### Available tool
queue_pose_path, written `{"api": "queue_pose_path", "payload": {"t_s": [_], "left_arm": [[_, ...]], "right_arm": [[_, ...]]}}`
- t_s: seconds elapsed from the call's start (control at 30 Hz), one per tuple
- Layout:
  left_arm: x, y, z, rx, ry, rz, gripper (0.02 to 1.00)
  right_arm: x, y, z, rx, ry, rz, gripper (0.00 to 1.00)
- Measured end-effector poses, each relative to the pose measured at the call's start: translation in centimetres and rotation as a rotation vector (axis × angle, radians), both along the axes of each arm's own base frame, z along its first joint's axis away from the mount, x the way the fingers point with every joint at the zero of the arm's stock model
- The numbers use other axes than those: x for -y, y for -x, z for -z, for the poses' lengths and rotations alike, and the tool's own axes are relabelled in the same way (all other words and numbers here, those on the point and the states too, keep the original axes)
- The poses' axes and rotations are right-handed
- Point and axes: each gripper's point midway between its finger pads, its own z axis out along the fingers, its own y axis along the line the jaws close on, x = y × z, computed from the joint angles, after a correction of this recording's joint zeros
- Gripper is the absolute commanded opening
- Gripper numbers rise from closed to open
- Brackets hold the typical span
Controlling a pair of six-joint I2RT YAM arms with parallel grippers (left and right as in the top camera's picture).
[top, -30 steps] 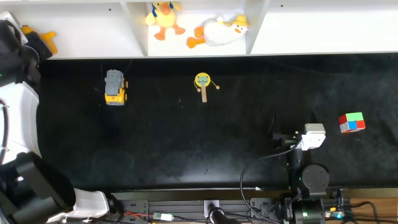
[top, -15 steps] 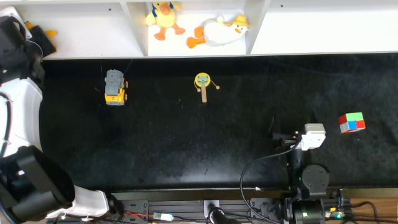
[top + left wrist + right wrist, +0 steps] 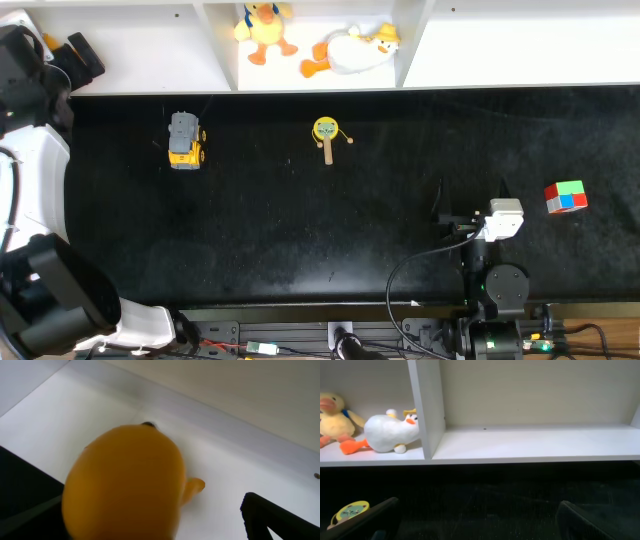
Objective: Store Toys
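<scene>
Black tabletop (image 3: 300, 220), white shelf (image 3: 500, 45). There's a yellow duck plush (image 3: 264, 28), a white goose plush (image 3: 350, 50) with orange feet, a grey-and-yellow toy truck (image 3: 184, 139), a red-green-blue cube (image 3: 565, 197), and an orange toy (image 3: 122, 485).

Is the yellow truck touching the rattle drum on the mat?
Apart. The top view shows the yellow truck and the rattle drum lying well separated, with a wide stretch of bare black mat between them.

Worktop: black worktop (image 3: 300, 230), matt, finely rough like felt.
Shelf: white shelf unit (image 3: 535, 442), smooth matt boards.
Plush: yellow soft duck (image 3: 265, 25) and white soft goose (image 3: 350, 50), fuzzy cloth.
Truck: grey-and-yellow toy truck (image 3: 184, 140), hard plastic.
Cube: multicoloured cube (image 3: 565, 197), glossy plastic.
Orange: round orange toy (image 3: 125, 485), smooth skin.
</scene>
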Motion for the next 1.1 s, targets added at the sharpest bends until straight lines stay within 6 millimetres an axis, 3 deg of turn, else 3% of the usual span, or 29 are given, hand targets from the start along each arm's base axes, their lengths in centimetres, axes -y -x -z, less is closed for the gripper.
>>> {"api": "queue_pose_path", "payload": {"t_s": [0.13, 0.4, 0.47, 0.6, 0.87, 0.97, 1.1], "left_arm": [[0.0, 1.3, 0.0, -0.042, 0.001, -0.020, 0.998], [0.5, 5.4, -4.0, -0.034, -0.040, -0.074, 0.998], [1.0, 6.9, -4.0, -0.031, -0.044, -0.079, 0.998], [3.3, 10.9, -1.7, -0.063, -0.026, -0.059, 0.998], [11.9, 16.8, 3.9, -0.200, 0.016, 0.134, 0.998], [13.7, 17.3, 4.7, -0.233, 0.027, 0.186, 0.998], [15.4, 16.4, 5.9, -0.264, 0.026, 0.242, 0.998]], "right_arm": [[0.0, 0.0, 0.0, 0.000, 0.000, -0.001, 0.996], [0.0, 0.0, 0.0, 0.000, 0.000, 0.000, 0.996], [0.0, 0.0, 0.0, 0.000, 0.000, 0.000, 0.996], [0.0, 0.0, 0.0, 0.000, 0.001, -0.001, 0.996], [0.0, 0.0, 0.0, 0.000, 0.000, 0.000, 0.996], [0.0, 0.0, 0.0, 0.000, 0.000, 0.000, 0.998], [0.0, 0.0, 0.0, 0.000, 0.000, 0.000, 0.996]]}}
